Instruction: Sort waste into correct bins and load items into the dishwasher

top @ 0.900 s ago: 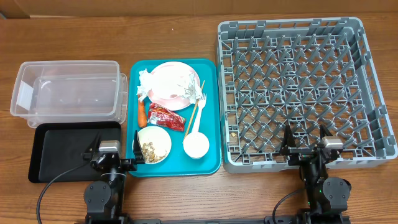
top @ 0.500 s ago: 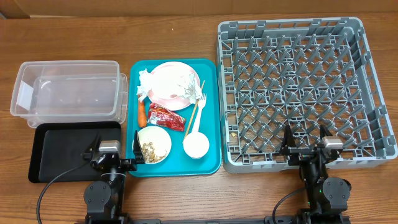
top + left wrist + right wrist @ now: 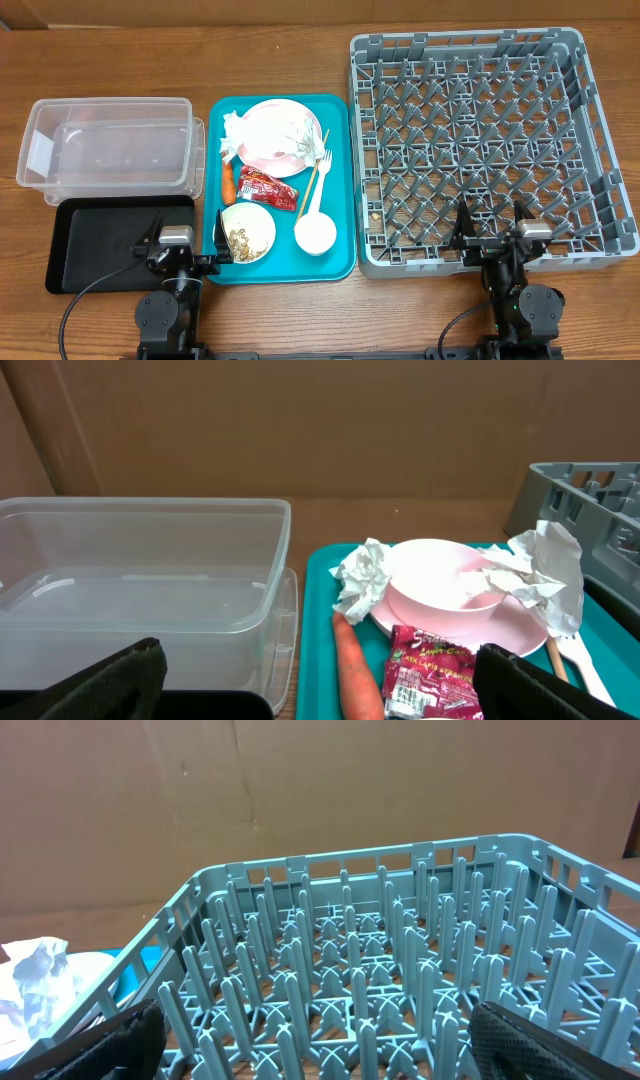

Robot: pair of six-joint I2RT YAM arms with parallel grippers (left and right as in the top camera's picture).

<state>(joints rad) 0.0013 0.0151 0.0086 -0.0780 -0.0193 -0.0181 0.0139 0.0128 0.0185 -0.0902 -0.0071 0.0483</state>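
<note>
The pink plate (image 3: 262, 138) with crumpled napkins (image 3: 297, 135) lies at the back of the teal tray (image 3: 340, 180). Another napkin (image 3: 232, 131), the carrot (image 3: 228, 181), red wrapper (image 3: 267, 187), chopstick (image 3: 316, 166), white fork (image 3: 313, 190), a bowl with food scraps (image 3: 247, 232) and a small white cup (image 3: 315, 233) are on that tray. The clear tub (image 3: 110, 145) and black tray (image 3: 100, 235) sit left. The grey dish rack (image 3: 480, 140) sits right. My left gripper (image 3: 178, 243) is open and empty at the front by the black tray. My right gripper (image 3: 494, 232) is open and empty at the rack's front edge.
In the left wrist view the carrot (image 3: 356, 668), wrapper (image 3: 434, 672), plate (image 3: 455, 595) and tub (image 3: 140, 575) lie ahead of the fingers. The right wrist view looks into the rack's pegs (image 3: 400, 970). A brown cardboard wall (image 3: 300, 420) stands behind the table.
</note>
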